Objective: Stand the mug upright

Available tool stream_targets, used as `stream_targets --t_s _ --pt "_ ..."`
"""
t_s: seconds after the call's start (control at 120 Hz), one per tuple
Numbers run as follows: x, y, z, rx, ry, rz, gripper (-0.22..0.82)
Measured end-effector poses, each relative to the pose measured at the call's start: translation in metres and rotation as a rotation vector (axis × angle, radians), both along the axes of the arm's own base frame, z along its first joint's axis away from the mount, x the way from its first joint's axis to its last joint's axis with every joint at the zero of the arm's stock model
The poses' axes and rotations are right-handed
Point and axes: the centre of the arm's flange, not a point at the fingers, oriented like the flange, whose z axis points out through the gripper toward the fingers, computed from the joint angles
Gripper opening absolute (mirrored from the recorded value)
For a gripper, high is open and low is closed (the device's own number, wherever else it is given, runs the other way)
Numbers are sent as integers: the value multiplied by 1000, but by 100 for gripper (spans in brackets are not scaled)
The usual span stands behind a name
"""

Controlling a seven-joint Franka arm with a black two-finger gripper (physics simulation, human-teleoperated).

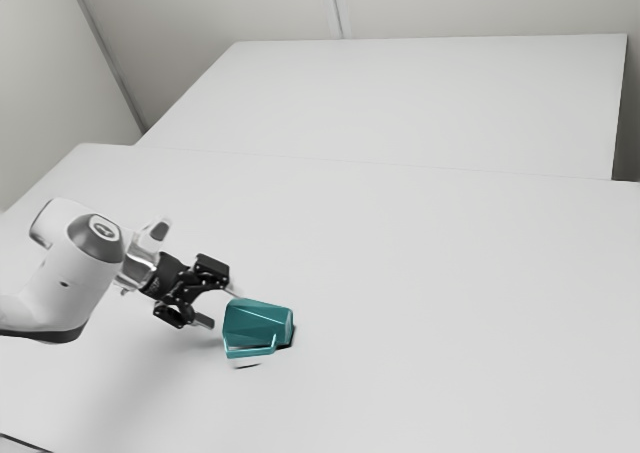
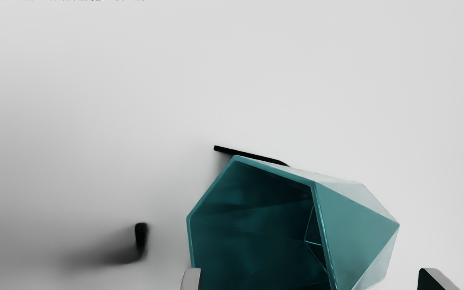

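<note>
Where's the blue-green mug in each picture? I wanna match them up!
Exterior view: the mug is in the lower half, left of the middle, by the gripper's fingertips.
Wrist view: it appears mostly between the two fingertips, showing its open mouth.
Shared landmark: those fingertips, next to the mug in both.

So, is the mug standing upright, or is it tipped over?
Tipped over: the mug lies on its side on the table; the wrist view looks into its mouth.
</note>
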Motion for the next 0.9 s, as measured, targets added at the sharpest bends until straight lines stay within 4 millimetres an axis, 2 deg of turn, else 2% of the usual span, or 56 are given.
stream_targets --t_s 0.167,0.275,0.375,0.65,0.742,0.9 --pt "3 -11 -4 -27 -21 -2 57" --pt "4 -9 -4 -91 -46 63 56" --pt "3 -5 -14 -134 -47 104 56" --pt "2 -11 -25 -154 -73 73 53" --pt "2 -12 -27 -155 -80 64 46" --pt "2 -12 -28 -150 -99 47 18"
